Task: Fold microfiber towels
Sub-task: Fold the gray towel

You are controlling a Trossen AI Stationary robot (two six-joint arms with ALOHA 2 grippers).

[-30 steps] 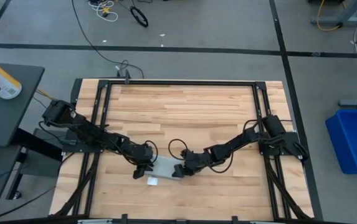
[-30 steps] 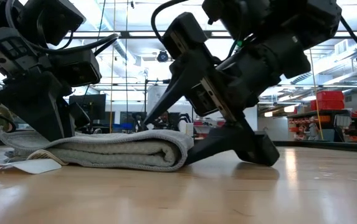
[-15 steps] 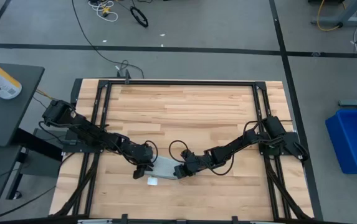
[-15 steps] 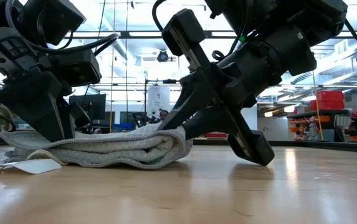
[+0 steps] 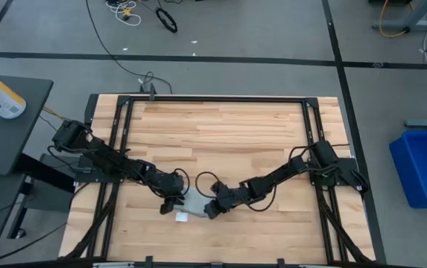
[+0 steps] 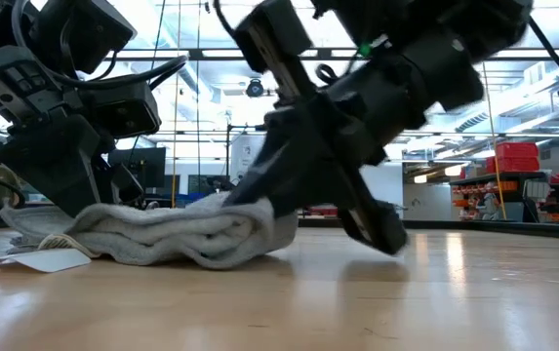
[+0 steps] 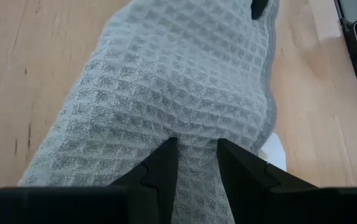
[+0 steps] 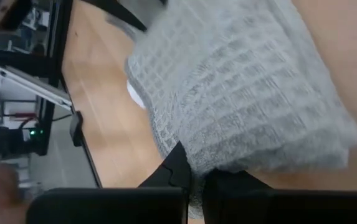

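Observation:
The microfiber towel (image 5: 193, 202) is a folded grey, waffle-textured bundle lying on the wooden table near its front edge; in the low view the towel (image 6: 162, 234) is thick and rumpled. A white tag (image 5: 182, 217) lies flat on the table at the towel's near left corner. My left gripper (image 5: 173, 201) is at the towel's left end, part open. My right gripper (image 5: 210, 210) is shut on the towel's right end. My left gripper (image 7: 197, 158) has its two fingers apart at the towel's left end (image 7: 197, 140), slanting down from the table's left. That end rests on the table. My right gripper (image 8: 197, 177) pinches the rounded fold at the towel's right end (image 6: 259, 210), several layers, slanting down from the table's right. The fold is bunched and raised a little, and the towel's underside stays on the table.
Bare wooden table (image 5: 228, 134) stretches toward the far edge and both sides. A black frame (image 5: 124, 112) runs around the table. A blue bin (image 5: 425, 167) stands on the floor to the right.
My right gripper has shut on the towel's right fold and risen a little. The right end of the towel has bunched up and rumpled; the left end has stayed where it was.

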